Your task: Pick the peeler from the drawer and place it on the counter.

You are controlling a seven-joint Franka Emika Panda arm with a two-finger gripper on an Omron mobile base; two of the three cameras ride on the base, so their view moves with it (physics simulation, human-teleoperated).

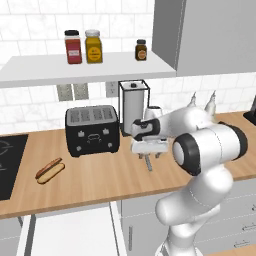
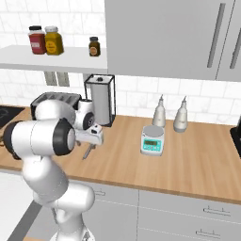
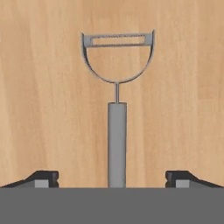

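**Desk:** Over the wood, where exactly is the peeler?

**Photographer:** Between the fingertips of the gripper, handle pointing back toward the hand, loop head and blade out ahead, with the counter as its backdrop. From the left base view it hangs below the gripper, short of the paper towel holder and right of the toaster. Whether its tip is touching the wood or just above it, I cannot tell.

**Desk:** And the jaws?

**Photographer:** Spread wide, each tip well apart from the handle. They pinch nothing, so the peeler looks released.

**Desk:** The drawer?

**Photographer:** Pulled out below the counter edge, bottom left; the drawer is well apart from the peeler.

**Desk:** So the step in hand?

**Photographer:** My judgement: the letting-go, very near the task's end. Done well, the hand lifts straight away with the jaws kept apart, so neither tip snags the handle and drags it. It should also mind the hot dog to the left and the scale to the right.
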